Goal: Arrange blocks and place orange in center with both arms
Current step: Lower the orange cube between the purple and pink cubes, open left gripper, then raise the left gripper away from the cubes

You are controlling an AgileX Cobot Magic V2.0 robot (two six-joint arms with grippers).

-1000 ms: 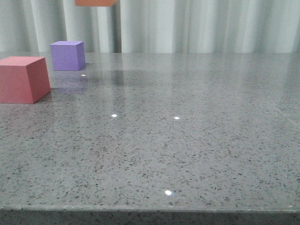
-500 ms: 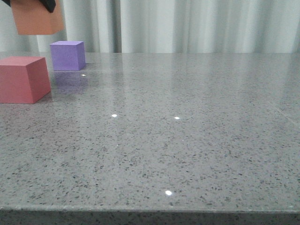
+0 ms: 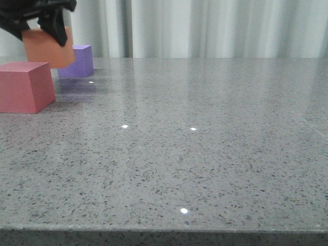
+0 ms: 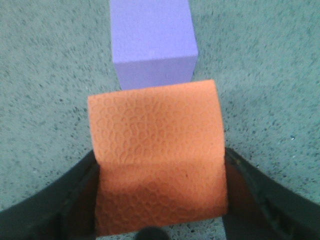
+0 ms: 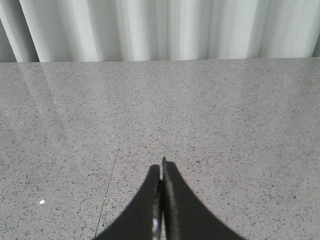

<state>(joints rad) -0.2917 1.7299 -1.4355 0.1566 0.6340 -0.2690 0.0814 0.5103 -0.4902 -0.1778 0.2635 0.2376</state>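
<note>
Left end effector (image 4: 160, 210) clamps the orange cube (image 3: 48, 47) w/ both fingers, held above the surface (image 3: 205, 154) btwn pinkish-red cube (image 3: 25, 86) & purple cube (image 3: 78, 60), prob. so it lands centre of the row. Orange looks matte, sharp-edged, face pebbled; tilt hard to judge. Right end effector (image 5: 161, 200) pinched closed, empty
</note>
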